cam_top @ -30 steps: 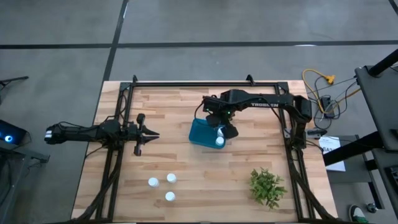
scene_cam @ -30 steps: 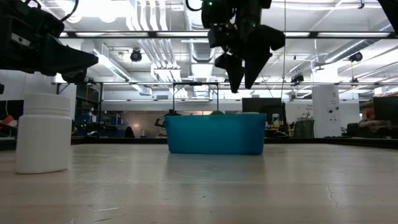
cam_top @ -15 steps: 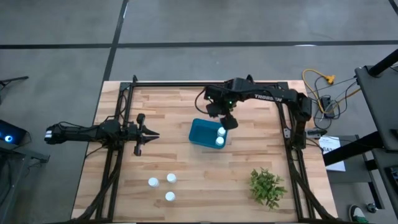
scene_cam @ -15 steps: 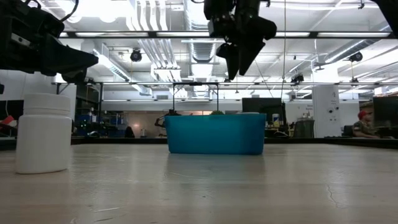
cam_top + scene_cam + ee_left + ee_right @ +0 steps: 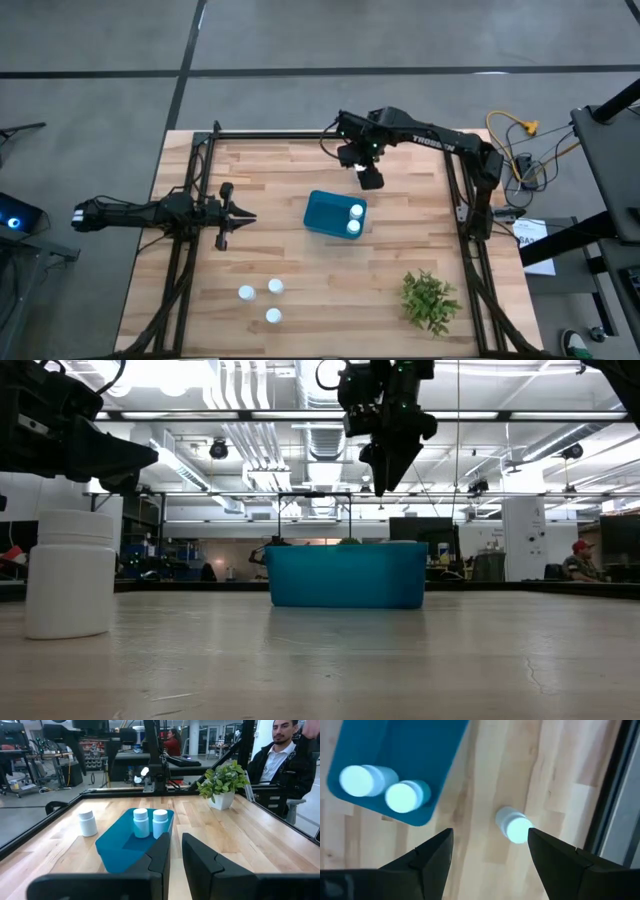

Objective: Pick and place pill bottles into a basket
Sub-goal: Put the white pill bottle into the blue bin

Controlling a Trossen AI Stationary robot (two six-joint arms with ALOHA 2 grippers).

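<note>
Your right gripper hangs wide open and empty above a pill bottle standing just beside the basket, so center that bottle between the fingers, descend straight, and close gently around its body.

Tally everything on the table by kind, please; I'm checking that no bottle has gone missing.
White pill bottles: 6 (2 in the basket, 3 grouped apart, 1 standing alone beside the basket)
Teal basket: 1
Green plant: 1
Total: 8
</note>
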